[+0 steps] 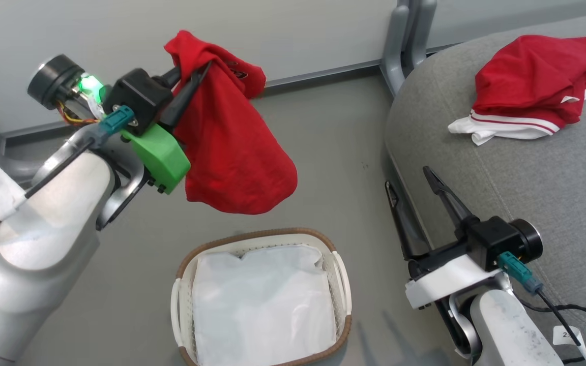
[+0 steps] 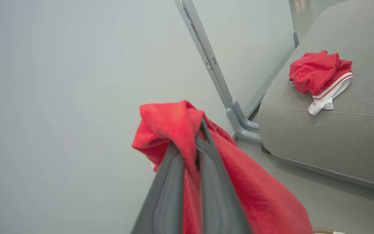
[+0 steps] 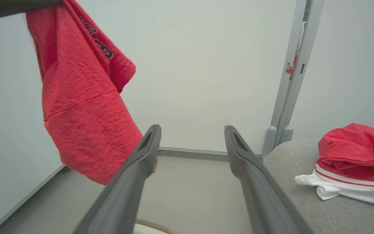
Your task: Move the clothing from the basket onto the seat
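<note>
My left gripper (image 1: 202,68) is shut on a red garment (image 1: 232,152) with dark lettering, which hangs in the air above and left of the basket (image 1: 186,264). In the left wrist view the cloth (image 2: 174,123) is pinched between my gripper's tips (image 2: 200,130). The basket sits on the floor holding a white liner (image 1: 262,300). A second red garment (image 1: 532,81) with white striped trim lies crumpled on the grey seat (image 1: 527,178). My right gripper (image 1: 409,183) stands open and empty beside the seat's edge; its fingers (image 3: 141,159) are spread apart.
A grey wall with a metal baseboard rail (image 1: 318,76) runs behind. A grey metal post (image 1: 407,35) stands at the seat's far corner. Grey floor (image 1: 333,152) lies between the basket and the seat.
</note>
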